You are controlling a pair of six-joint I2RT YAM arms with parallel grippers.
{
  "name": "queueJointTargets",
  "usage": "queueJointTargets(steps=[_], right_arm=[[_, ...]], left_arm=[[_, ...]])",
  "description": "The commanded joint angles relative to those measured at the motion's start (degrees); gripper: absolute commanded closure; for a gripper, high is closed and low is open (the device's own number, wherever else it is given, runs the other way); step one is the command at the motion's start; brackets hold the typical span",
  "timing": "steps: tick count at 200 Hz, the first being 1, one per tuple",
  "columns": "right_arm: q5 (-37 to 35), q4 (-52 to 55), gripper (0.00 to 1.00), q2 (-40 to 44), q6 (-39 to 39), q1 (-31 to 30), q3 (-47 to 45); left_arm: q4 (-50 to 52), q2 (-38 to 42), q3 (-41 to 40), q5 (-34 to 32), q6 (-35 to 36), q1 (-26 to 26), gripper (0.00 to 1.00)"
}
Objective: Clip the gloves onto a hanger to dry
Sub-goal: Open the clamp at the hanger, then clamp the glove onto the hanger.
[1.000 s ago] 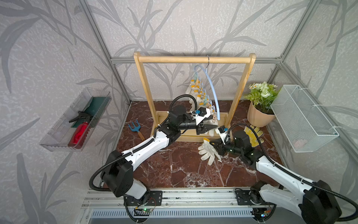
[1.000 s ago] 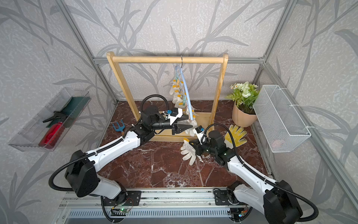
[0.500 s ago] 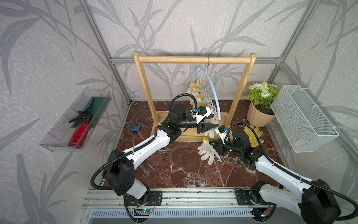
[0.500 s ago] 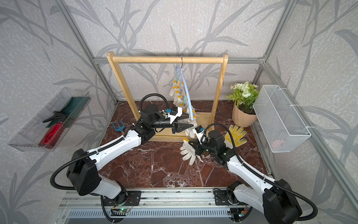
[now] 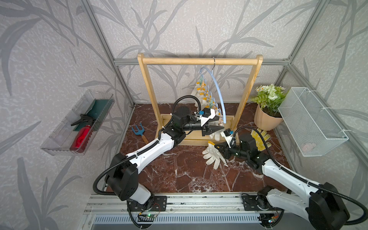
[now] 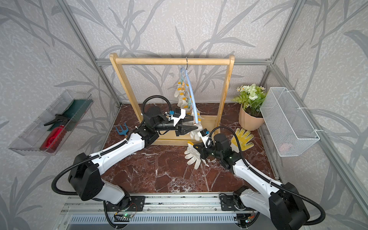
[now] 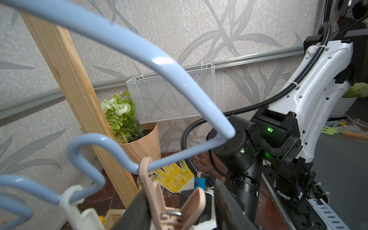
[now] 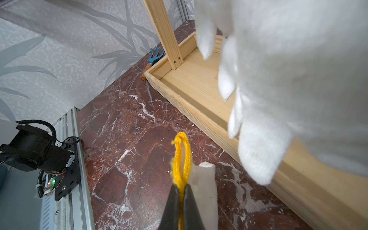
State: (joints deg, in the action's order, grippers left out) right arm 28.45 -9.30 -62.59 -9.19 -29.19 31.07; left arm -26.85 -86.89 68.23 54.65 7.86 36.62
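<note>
Red-brown marble tabletop (image 5: 179,171), leaf-patterned walls (image 5: 179,29)

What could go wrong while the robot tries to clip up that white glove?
1. The right gripper pinches the glove only by its thin yellow trim; it might slip out and fall.
2. The hanger hangs tilted from one hook; the left gripper is around a pink clip, and a push could swing it away.
3. A hanging glove is close by and could snag.
</note>
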Motion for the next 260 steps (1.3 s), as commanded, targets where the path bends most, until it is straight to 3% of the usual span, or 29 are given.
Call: queueJointTargets(steps=[1, 31, 83, 105, 173, 260], right_arm=[[1.0, -1.9, 1.0, -0.3, -0.3, 0.2, 1.0], [1.1, -2.1, 1.0, -0.4, -0.2, 0.2, 1.0], [1.8, -2.9, 1.0, -1.4, 1.4, 0.4, 2.5], [3.5, -2.9, 1.0, -1.8, 3.2, 1.0, 4.9], [18.0, -3.0, 1.0, -2.1, 9.0, 6.3, 13.6], [23.6, 8.4, 1.0, -3.2, 19.6, 9.5, 22.6]], left_arm=[[-3.3, 1.0, 1.4, 1.9, -1.2, -0.5, 0.52], [-3.7, 0.7, 1.6, 1.8, -1.8, -0.7, 0.57], [-3.9, 0.4, 1.6, 1.9, -2.7, -1.0, 0.78], [-5.2, 0.4, 1.3, 1.8, -3.8, -1.2, 0.82], [-5.8, 0.7, 1.4, 2.3, -6.2, -2.3, 1.0], [-2.5, 0.6, 2.7, 8.1, -6.7, -4.9, 1.0]])
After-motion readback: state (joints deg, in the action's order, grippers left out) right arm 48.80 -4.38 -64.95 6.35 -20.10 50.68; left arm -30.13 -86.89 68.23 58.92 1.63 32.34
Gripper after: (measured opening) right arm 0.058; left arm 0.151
